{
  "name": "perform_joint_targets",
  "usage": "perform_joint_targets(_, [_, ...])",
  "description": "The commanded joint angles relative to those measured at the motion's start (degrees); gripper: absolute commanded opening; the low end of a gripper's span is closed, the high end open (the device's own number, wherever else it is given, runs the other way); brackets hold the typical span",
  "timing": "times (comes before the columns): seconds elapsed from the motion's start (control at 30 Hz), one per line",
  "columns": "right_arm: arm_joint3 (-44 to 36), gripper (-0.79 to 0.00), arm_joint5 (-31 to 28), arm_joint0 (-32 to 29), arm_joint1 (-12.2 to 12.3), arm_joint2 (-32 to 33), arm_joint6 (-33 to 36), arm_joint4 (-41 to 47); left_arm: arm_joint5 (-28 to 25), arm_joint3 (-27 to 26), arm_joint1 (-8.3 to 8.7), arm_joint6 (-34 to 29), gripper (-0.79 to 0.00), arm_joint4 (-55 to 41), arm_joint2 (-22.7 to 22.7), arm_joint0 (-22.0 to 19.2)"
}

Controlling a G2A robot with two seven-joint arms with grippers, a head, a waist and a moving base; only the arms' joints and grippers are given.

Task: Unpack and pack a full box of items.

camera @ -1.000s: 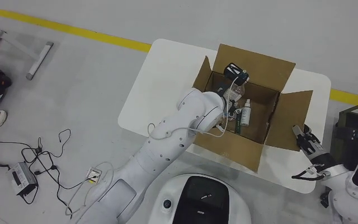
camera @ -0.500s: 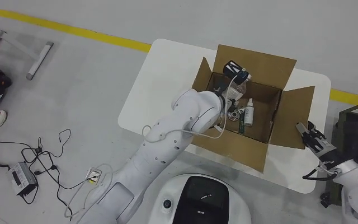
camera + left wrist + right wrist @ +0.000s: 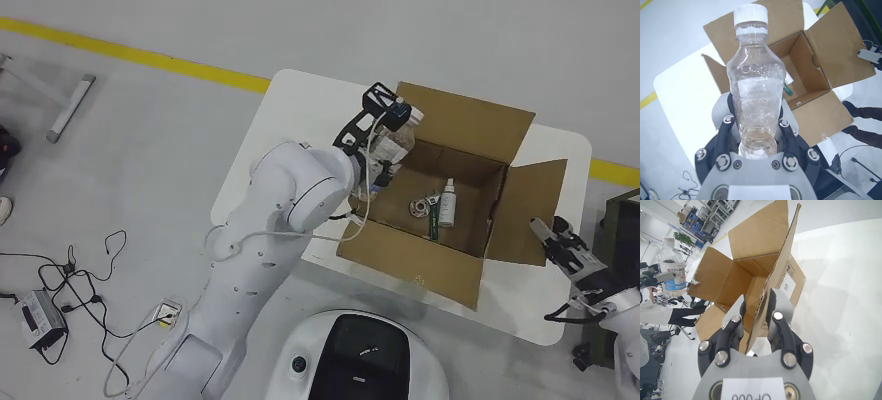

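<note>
My left gripper is shut on a clear alcohol bottle with a white cap, holding it upright in the air. From the top, the bottle and left gripper hang over the left rim of the open cardboard box. Inside the box lie a small white bottle, a green pen and a small metallic item. My right gripper is open, its fingers straddling the edge of the box's right flap. From the top, the right gripper is at that flap.
The box stands on a white table with rounded corners and bare surface to the left of the box. A dark green stand is beyond the table's right edge. Cables lie on the floor at the left.
My left arm has lifted the bottle out of the box and swung it left, over the left rim. The right gripper has shifted slightly right, and the right flap has opened outward with it.
</note>
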Motion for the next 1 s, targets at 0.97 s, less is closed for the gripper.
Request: perform_joint_targets(0.97, [-14.2, 0.000, 0.0, -6.1, 0.0, 11.6, -9.2, 6.2, 5.6, 9.3, 2.46, -6.3, -0.785, 23.4, -5.2, 12.0])
